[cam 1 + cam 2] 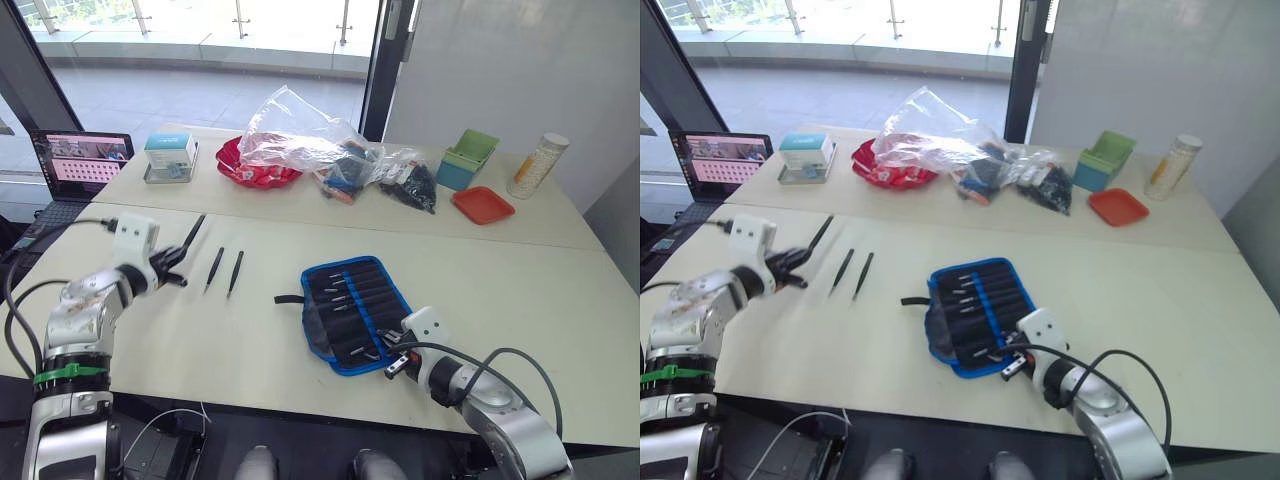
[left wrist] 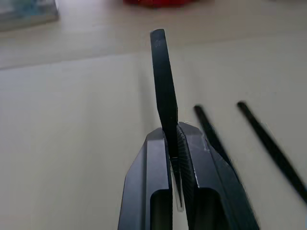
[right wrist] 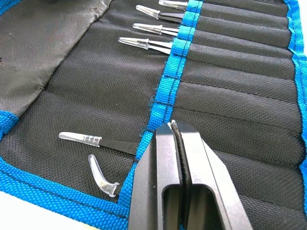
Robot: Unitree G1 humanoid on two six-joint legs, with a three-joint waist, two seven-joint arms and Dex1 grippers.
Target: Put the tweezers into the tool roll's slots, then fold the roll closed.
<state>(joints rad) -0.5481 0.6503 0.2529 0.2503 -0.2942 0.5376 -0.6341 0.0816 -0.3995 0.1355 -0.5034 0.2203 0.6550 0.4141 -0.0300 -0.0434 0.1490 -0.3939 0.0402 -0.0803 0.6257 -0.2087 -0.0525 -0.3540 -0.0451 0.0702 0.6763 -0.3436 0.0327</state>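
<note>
Standing by the cream table (image 1: 520, 290), here's the layout. The tool roll (image 1: 352, 312) lies open and flat near the front edge, blue edging all round, with its thin black strap (image 1: 289, 298) trailing off at 9 o'clock. The slots (image 3: 240, 72) run in a row across its inner face, and several tweezers are already tucked in, their clear-capped tips (image 3: 136, 42) poking out past the blue centre band. One more capped tip (image 3: 81, 138) sits further along, and a bent one pokes out just beside it.

The right gripper (image 1: 392, 352) is down at the roll's 5 o'clock corner, over the slots. Its fingers are pressed together with something thin and dark caught between them; I can't tell whether that's a tweezer.

The left gripper (image 1: 172, 266) is well off at the roll's 9 o'clock, raised a bit above the table. It's pinching one tweezer (image 1: 193, 233), which sticks out from the fingers toward 1 o'clock. In the left wrist view you can see the fingers (image 2: 201, 163) clamped tight on its flat black body.

Two more tweezers (image 1: 225, 270) lie side by side on the table between the left gripper and the roll, roughly parallel, not touching.

Along the table's far side are a laptop (image 1: 78, 165), a small box (image 1: 170, 152), a red dish (image 1: 255, 170) under a clear plastic bag (image 1: 300, 135), a green bin (image 1: 468, 158), an orange tray (image 1: 482, 205) and a bottle (image 1: 538, 165).
</note>
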